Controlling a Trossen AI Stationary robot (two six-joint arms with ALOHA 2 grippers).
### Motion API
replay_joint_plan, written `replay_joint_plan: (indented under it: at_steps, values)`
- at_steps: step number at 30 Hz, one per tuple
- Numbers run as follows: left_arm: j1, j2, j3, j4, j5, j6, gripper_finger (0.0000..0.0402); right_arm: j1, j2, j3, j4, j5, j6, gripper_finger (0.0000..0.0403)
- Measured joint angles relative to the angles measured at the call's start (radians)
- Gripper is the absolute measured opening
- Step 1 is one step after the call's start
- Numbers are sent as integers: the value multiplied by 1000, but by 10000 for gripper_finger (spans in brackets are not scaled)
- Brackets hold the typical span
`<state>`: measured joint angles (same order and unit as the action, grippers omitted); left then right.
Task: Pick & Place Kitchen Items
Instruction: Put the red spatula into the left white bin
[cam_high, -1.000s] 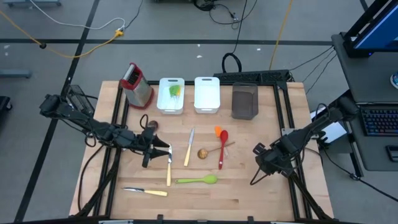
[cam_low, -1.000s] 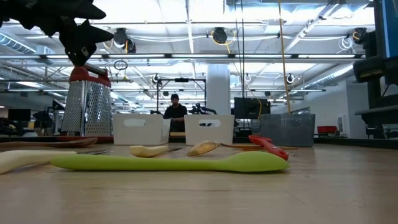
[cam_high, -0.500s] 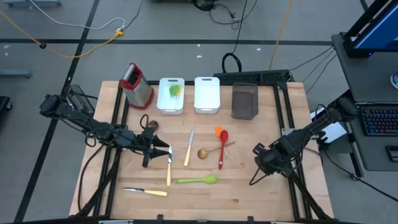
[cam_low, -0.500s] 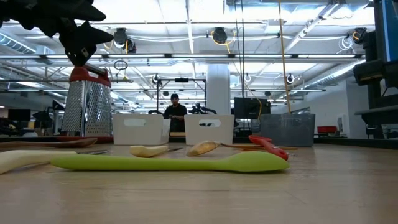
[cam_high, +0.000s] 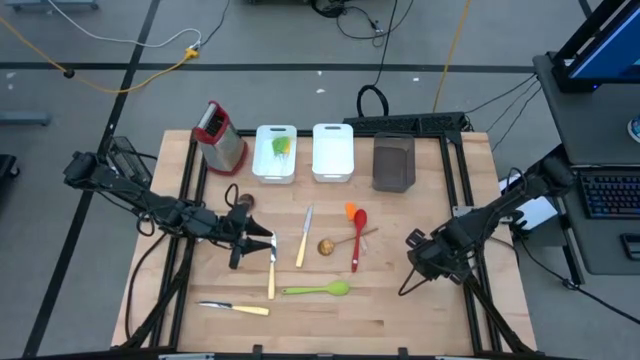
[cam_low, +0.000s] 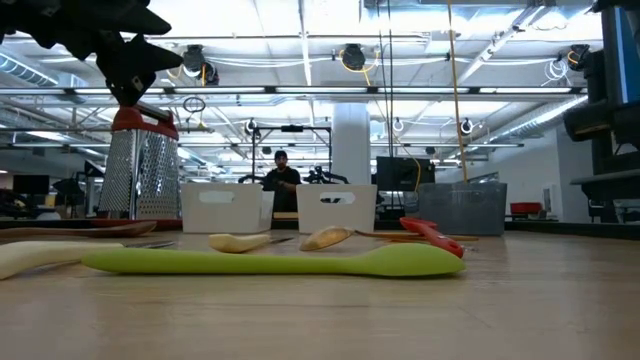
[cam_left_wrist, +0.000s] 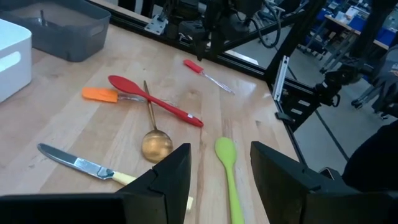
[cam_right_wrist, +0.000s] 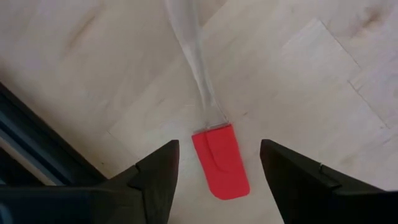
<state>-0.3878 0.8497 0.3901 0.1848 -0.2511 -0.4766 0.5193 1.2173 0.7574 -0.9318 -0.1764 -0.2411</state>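
Wooden tabletop (cam_high: 400, 320): the right gripper (cam_right_wrist: 217, 180), jaws wide and empty, hangs directly above the small red spatula (cam_right_wrist: 220, 163) near the table's right edge, its clear handle running lengthwise away between the fingers (cam_right_wrist: 158, 177).

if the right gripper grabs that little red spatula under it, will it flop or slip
The red spatula has a clear, glossy handle, so it may well slip between the open right gripper fingers. It lies flat on the wooden table and looks slim, so probably light and hard to get under. The red blade looks rubbery, so it could bend if pinched.
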Motion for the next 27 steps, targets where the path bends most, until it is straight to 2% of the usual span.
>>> replay_joint_plan:
  at_steps: [10,27]
  values:
    - [0,0,0,4,-21,0,168,-19,97,0,0,-7,-6,222]
    - [-1,0,0,0,-21,3,168,-14,125,0,-1,-8,-7,222]
